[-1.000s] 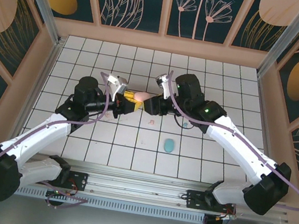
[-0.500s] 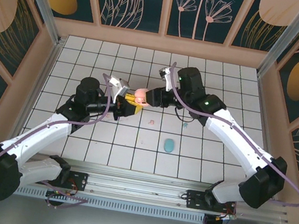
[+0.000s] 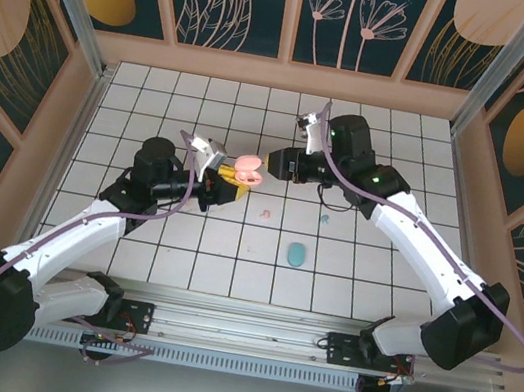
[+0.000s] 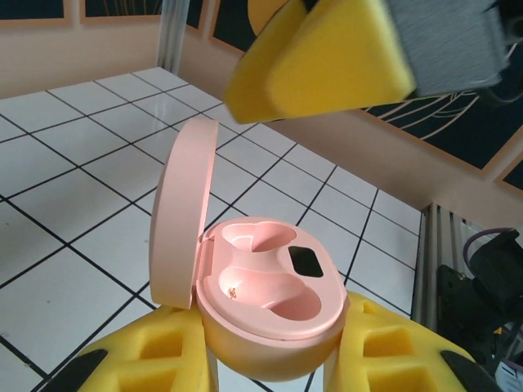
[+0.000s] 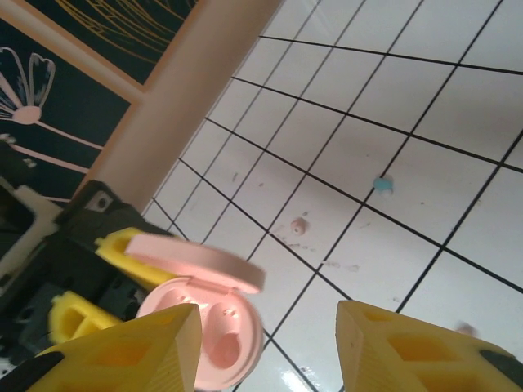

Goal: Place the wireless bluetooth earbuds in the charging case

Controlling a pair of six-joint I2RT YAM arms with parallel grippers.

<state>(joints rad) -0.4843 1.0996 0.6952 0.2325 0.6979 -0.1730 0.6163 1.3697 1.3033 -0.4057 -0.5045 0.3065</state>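
The left claw point(image 3: 227, 180) is clamped shut on the lower half of the pink charging case point(image 3: 245, 166). It holds the case above the tiled floor point(image 3: 156, 106) with the lid swung up and both sockets bare, as the left wrist view shows. The right claw point(image 3: 274, 161) hangs just beside the case with its jaws apart and nothing between them. A pink earbud point(image 3: 265, 214) and a light blue earbud point(image 3: 324, 217) lie loose on the tiles nearer the arm bases, well apart from the case, and a teal case point(image 3: 296, 254) lies nearer again. The likely trouble is the pick-up: the buds are tiny against the broad foam pads, so a slightly off-centre close could flick one across the floor or pinch it crooked. The right claw is also close enough that a careless swing could knock the lid shut or twist the case in its grip. Taking the blue bud for the pink case would be another slip.
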